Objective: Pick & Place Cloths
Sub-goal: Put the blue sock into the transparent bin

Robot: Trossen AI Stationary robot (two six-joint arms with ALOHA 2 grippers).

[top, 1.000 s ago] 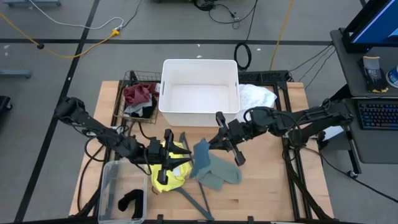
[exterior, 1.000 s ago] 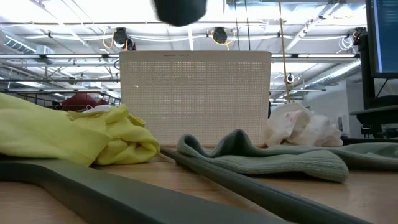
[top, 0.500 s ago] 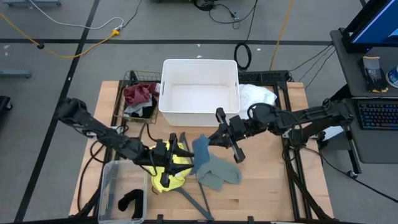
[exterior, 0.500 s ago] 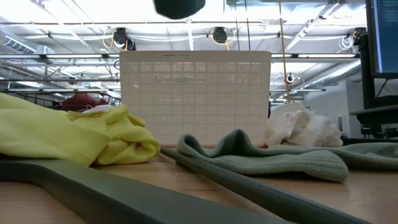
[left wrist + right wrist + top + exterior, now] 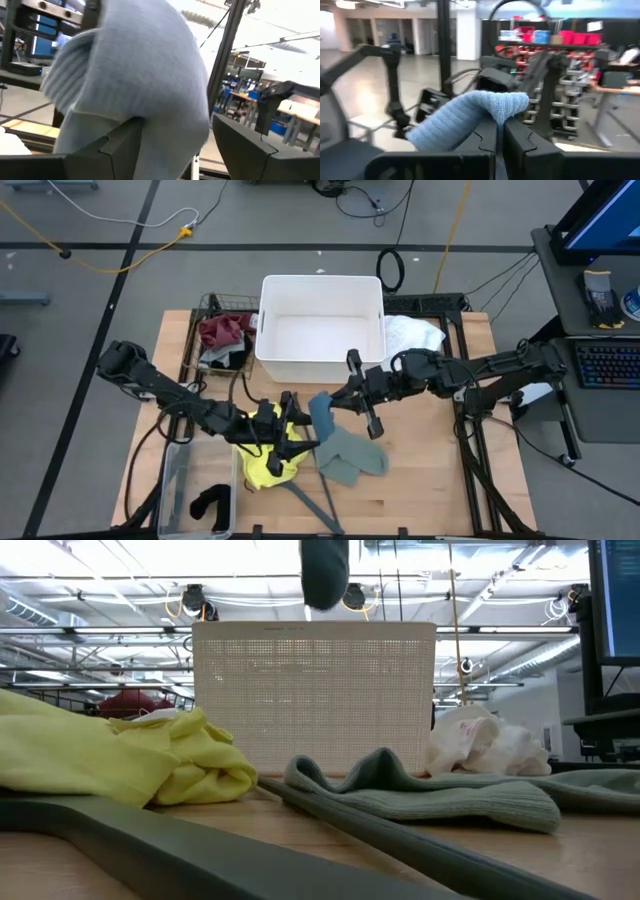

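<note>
Right gripper: hanging in front of the white bin, fingers pinching the top of the teal cloth.
Left gripper: fingers spreading wide around the teal cloth's lower part, above the yellow cloth.
Teal cloth: dangling between both grippers, over the sage green cloth.
Yellow cloth: lying left of the sage green one, on the wooden table.
</note>
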